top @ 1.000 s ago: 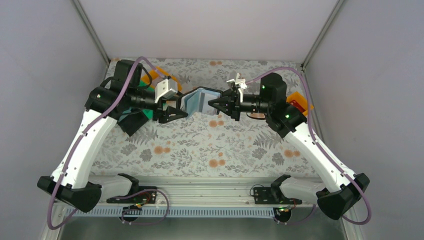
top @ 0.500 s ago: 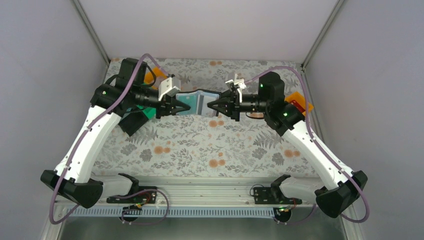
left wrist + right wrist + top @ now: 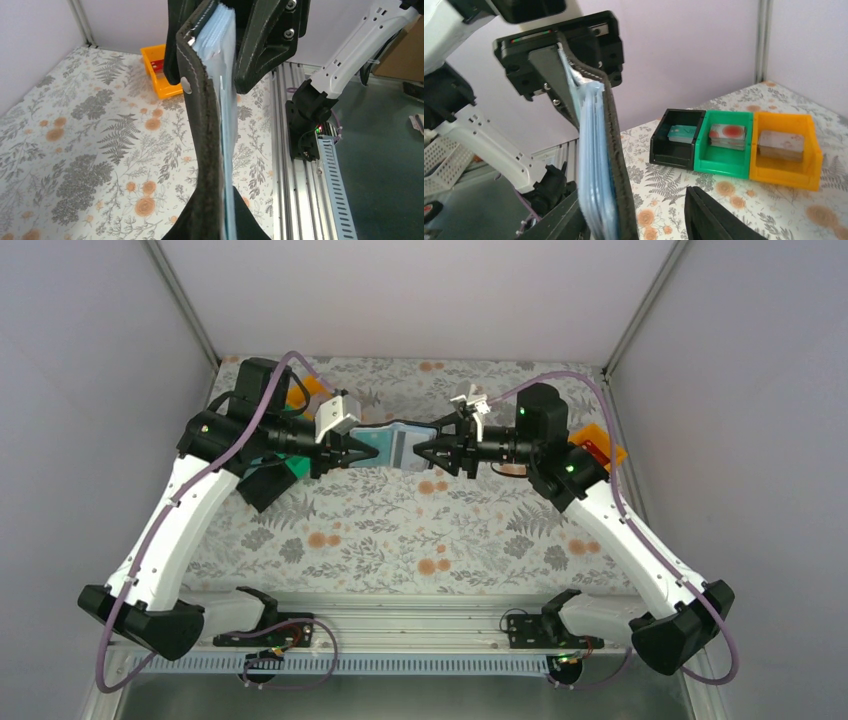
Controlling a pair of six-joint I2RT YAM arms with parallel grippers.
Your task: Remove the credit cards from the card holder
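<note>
The black card holder [image 3: 398, 444] hangs spread open above the table between both grippers, its bluish pockets facing up. My left gripper [image 3: 360, 453] is shut on its left edge; in the left wrist view the black leather [image 3: 202, 125] and the blue pocket layers [image 3: 228, 115] run edge-on out of the clamped jaws [image 3: 222, 195]. My right gripper [image 3: 421, 452] is open around the other edge. In its own view the holder [image 3: 610, 150] lies against the left finger [image 3: 559, 220], and a gap separates it from the right finger [image 3: 709, 215]. I cannot tell the credit cards apart from the pocket layers.
Black [image 3: 676, 147], green [image 3: 724, 155] and orange [image 3: 786, 160] trays stand in a row at the back left, each with a card-like piece inside. Another orange tray [image 3: 597, 447] with a red item sits at the right, behind the right arm. The aluminium rail [image 3: 420, 615] runs along the near edge.
My left gripper moved in and closed on the holder's left edge. The right gripper's jaws have spread apart from their grip on the right edge. The holder now lies flatter between them.
</note>
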